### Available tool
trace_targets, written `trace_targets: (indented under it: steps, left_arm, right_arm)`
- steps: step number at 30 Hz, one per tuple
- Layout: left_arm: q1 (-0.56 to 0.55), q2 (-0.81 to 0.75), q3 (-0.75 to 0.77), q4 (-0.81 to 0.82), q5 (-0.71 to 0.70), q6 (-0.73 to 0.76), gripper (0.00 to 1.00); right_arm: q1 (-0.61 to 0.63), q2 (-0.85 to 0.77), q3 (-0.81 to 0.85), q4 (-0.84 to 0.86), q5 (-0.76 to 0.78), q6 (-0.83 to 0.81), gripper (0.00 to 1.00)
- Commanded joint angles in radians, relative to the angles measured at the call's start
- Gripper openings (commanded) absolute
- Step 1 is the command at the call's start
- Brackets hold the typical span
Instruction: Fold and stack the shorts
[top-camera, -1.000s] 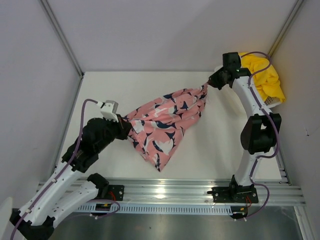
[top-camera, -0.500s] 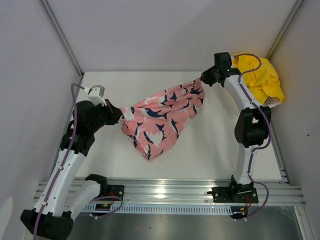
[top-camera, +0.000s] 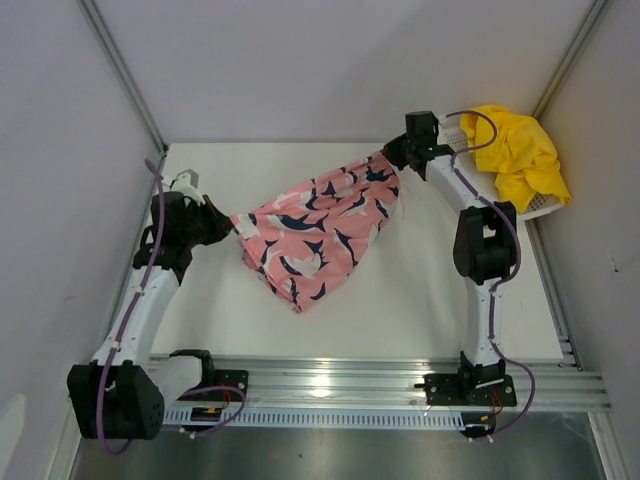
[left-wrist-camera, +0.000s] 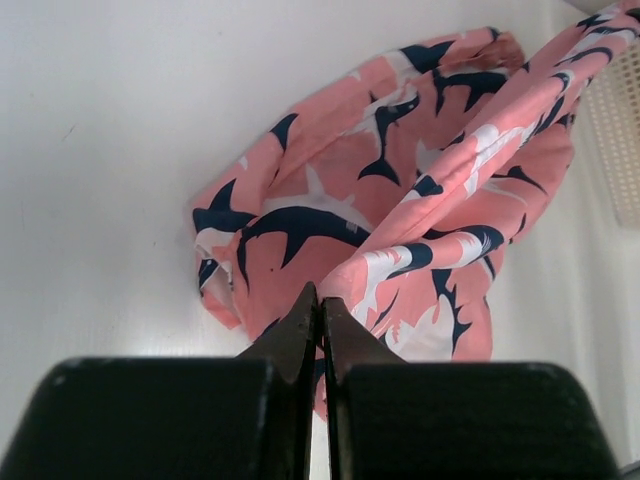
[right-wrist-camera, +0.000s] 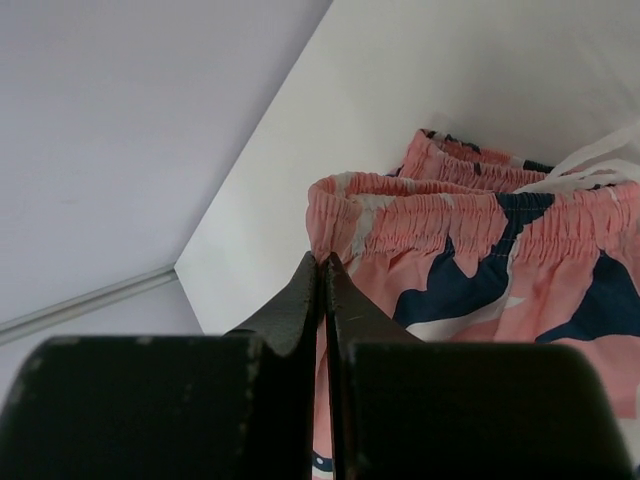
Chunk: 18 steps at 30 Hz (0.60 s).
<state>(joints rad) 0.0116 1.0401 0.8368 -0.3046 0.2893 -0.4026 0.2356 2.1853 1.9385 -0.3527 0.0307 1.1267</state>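
Over the table (top-camera: 420, 290), the pink shorts (top-camera: 315, 225) stretched from nine to one o'clock. Only overhead showed the yellow shorts (top-camera: 510, 150) on the basket (top-camera: 540, 208) at two. My left pincer (top-camera: 232, 222) and far-reaching right pincer (top-camera: 385, 155) each clamped pink fabric; the right wrist alone showed the waistband (right-wrist-camera: 450, 215).

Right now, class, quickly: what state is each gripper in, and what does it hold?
Left gripper: shut on the pink shorts.
Right gripper: shut on the pink shorts too.
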Motion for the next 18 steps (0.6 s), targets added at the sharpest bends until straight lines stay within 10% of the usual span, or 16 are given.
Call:
trace_targets:
  steps: [1,14,16,18]
  left_arm:
    - [0.018,0.038,-0.037,0.067,-0.106,-0.051,0.0]
    - [0.053,0.182,-0.205,0.239,-0.234,-0.105,0.0]
    - [0.063,0.213,-0.203,0.257,-0.23,-0.105,0.0]
    - [0.067,0.25,-0.199,0.271,-0.219,-0.105,0.16]
  right_arm:
    - [-0.002,0.05,0.048,0.156,0.075,0.012,0.0]
    - [0.024,0.252,0.092,0.422,0.026,0.057,0.0]
    - [0.025,0.28,0.1,0.495,0.014,0.051,0.11]
    - [0.025,0.292,0.109,0.529,-0.017,0.036,0.54]
